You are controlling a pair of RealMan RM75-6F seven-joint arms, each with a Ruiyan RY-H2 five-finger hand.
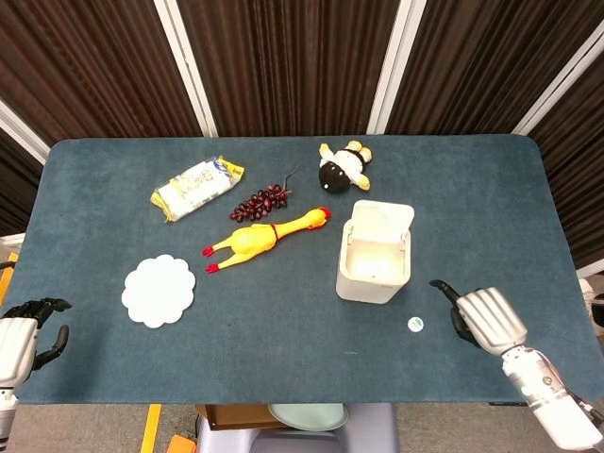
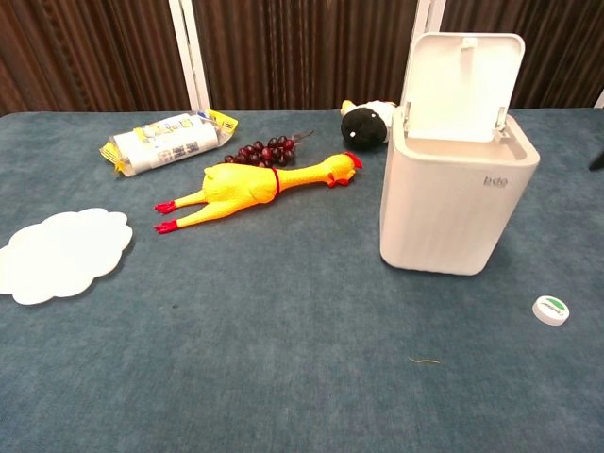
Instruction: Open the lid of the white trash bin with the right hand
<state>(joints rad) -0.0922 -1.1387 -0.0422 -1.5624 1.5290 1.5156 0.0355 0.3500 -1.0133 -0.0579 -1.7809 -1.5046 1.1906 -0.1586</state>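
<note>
The white trash bin (image 1: pixel 374 269) (image 2: pixel 458 212) stands right of the table's middle. Its lid (image 1: pixel 382 220) (image 2: pixel 462 85) is swung up and back on the far hinge, and the inside shows empty. My right hand (image 1: pixel 486 317) hovers to the right of the bin, nearer the front edge, and touches nothing. One dark finger points toward the bin and the rest are curled under. In the chest view only a dark fingertip (image 2: pixel 596 160) shows at the right border. My left hand (image 1: pixel 26 330) rests off the table's front left corner, holding nothing.
A small round cap (image 1: pixel 414 324) (image 2: pixel 551 310) lies between the bin and my right hand. A yellow rubber chicken (image 1: pixel 264 236), dark grapes (image 1: pixel 261 202), a plush sheep (image 1: pixel 343 167), a snack packet (image 1: pixel 196 187) and a white scalloped mat (image 1: pixel 159 289) lie left of and behind the bin.
</note>
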